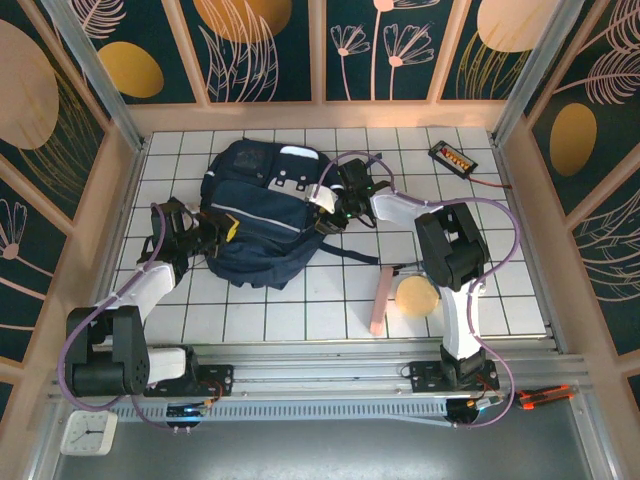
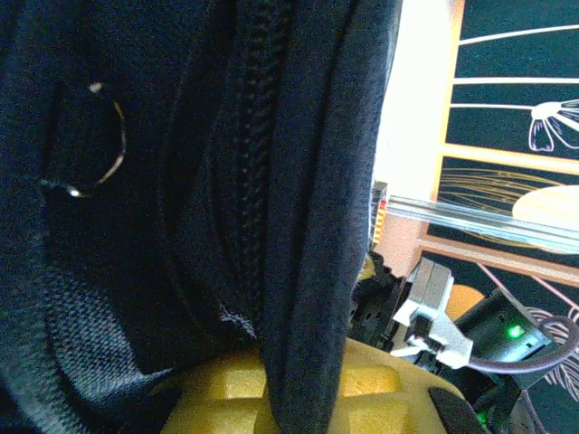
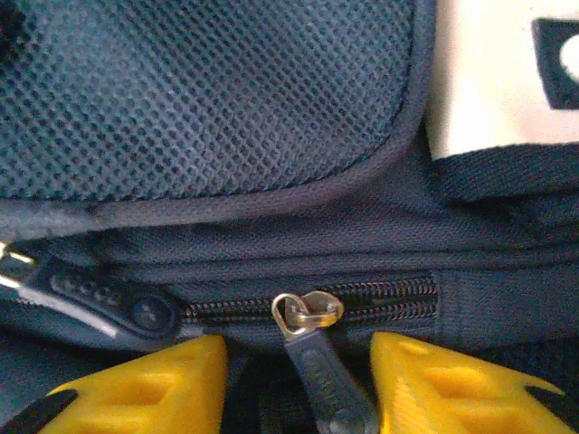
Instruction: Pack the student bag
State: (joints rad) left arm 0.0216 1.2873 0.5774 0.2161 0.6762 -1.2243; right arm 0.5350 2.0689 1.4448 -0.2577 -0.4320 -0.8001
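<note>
The bag [image 1: 262, 215] lies flat in the upper middle of the overhead frame, on the white tiled table [image 1: 300, 310]. My left gripper [image 1: 205, 237] is at its left edge, jaws pressed together on a fold of dark fabric. In the left wrist view that fold runs down between my yellow pads [image 2: 217, 398]. My right gripper [image 1: 342, 203] is at the bag's right side with its jaws apart. A zip pull [image 3: 308, 316] hangs between my two yellow fingers [image 3: 154, 389] at the bottom of the right wrist frame, and neither visibly touches it. I judge the small tab could slip sideways as I pinch, leaving me with cloth or nothing. A tug on the zip could also slide the thin fold out of my left hold and drag the whole bag across the tiles. The tab's lower end is cut off by the frame edge, my left fingertips are buried in fabric, and I cannot tell whether any compartment is open. A pink bar [image 1: 380, 300] and a round tan thing [image 1: 415, 297] lie beside my right arm, too small to identify.
</note>
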